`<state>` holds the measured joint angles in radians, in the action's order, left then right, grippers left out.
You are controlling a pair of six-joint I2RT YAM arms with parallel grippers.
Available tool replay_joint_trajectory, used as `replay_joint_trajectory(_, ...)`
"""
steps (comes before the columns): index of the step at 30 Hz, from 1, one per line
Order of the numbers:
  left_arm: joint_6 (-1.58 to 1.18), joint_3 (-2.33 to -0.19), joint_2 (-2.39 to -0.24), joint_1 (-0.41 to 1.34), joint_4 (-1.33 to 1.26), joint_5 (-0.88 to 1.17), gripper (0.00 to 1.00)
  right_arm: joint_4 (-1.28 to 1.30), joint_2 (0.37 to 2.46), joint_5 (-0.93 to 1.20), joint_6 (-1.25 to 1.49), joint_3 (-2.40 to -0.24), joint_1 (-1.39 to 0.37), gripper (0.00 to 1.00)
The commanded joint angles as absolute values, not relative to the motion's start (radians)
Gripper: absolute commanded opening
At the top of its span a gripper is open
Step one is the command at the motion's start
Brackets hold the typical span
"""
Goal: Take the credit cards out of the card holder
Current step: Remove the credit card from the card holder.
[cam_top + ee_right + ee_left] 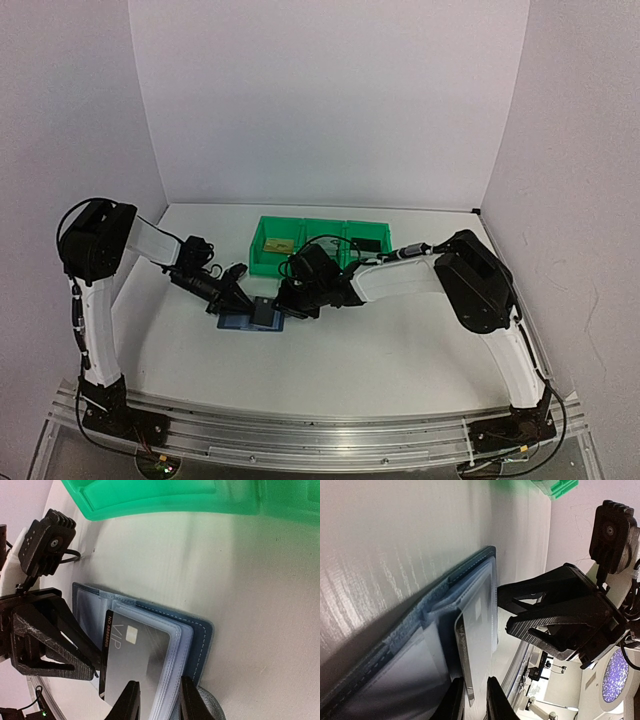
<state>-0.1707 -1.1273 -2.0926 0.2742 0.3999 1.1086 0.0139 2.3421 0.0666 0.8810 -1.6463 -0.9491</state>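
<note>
The blue card holder (237, 322) lies open on the table between the arms; its light blue sleeves also show in the right wrist view (192, 640) and the left wrist view (410, 630). A silver-grey credit card (135, 655) marked VIP sticks partly out of a sleeve. My left gripper (472, 702) is part open around that card's free end (466, 670). My right gripper (157, 702) is part open around the holder's sleeve edge at the opposite side. A gold card (278, 245) and a black card (368, 243) lie in the green bins.
A row of green plastic bins (320, 232) stands just behind the holder and shows in the right wrist view (165, 500). White walls enclose the table at the back and sides. The two grippers are very close to each other over the holder.
</note>
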Motion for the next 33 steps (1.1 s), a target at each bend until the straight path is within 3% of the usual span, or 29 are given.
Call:
replay_joint_trajectory(1,-0.175,-1.107,-2.034,0.258,0.379,1.137,0.14,0.128,2.398,0.096,0.887,-1.603,-0.957,0.25)
replay_joint_trajectory(10,-0.169,-1.14,-2.097,0.277,0.378,1.147,0.11,0.129,2.397,0.093,0.885,-1.608,-0.956,0.24)
replay_joint_trajectory(17,-0.162,-1.159,-2.057,0.288,0.42,0.971,0.34,0.129,2.393,0.089,0.884,-1.607,-0.955,0.24)
replay_joint_trajectory(25,-0.151,-1.17,-2.052,0.339,0.457,0.88,0.36,0.129,2.407,0.101,0.884,-1.612,-0.955,0.24)
replay_joint_trajectory(29,-0.167,-1.177,-2.069,0.339,0.438,0.929,0.31,0.129,2.406,0.103,0.884,-1.607,-0.955,0.24)
replay_joint_trajectory(31,-0.179,-1.183,-2.074,0.337,0.431,0.951,0.17,0.128,2.401,0.1,0.885,-1.604,-0.955,0.23)
replay_joint_trajectory(33,-0.189,-1.181,-2.064,0.332,0.421,0.969,0.09,0.129,2.397,0.098,0.885,-1.599,-0.956,0.23)
